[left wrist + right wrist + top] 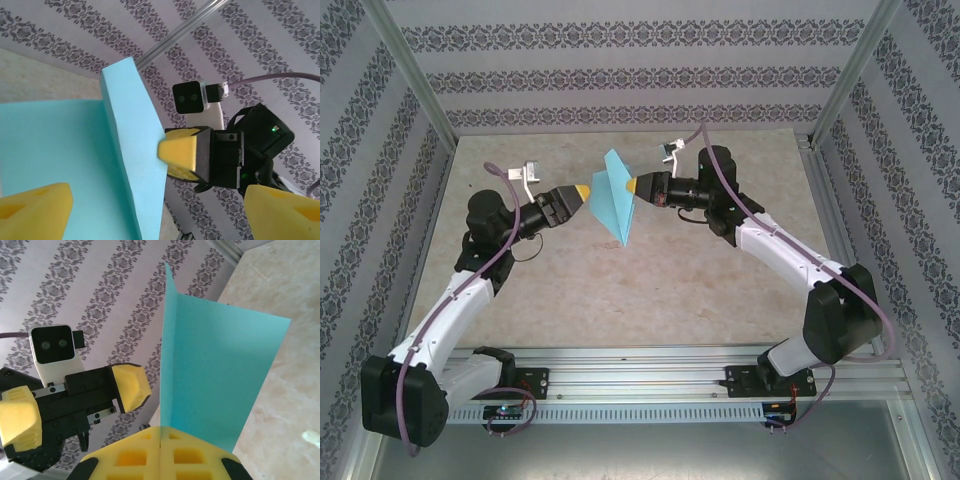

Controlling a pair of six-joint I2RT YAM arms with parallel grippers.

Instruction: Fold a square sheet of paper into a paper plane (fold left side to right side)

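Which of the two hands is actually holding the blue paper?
The right hand: it is pinched shut on the paper, while the left hand is open.

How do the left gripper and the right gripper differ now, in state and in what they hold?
The left gripper is open, fingers wide apart; the right gripper is shut. The right gripper pinches the sheet of paper, holding it upright; the left gripper grips nothing. Both have yellow fingers and face each other across the sheet.

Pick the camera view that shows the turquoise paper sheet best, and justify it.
Top external: the sheet shows its full outline. Left wrist crops it at the frame edge; right wrist hides its lower end inside the right end effector.
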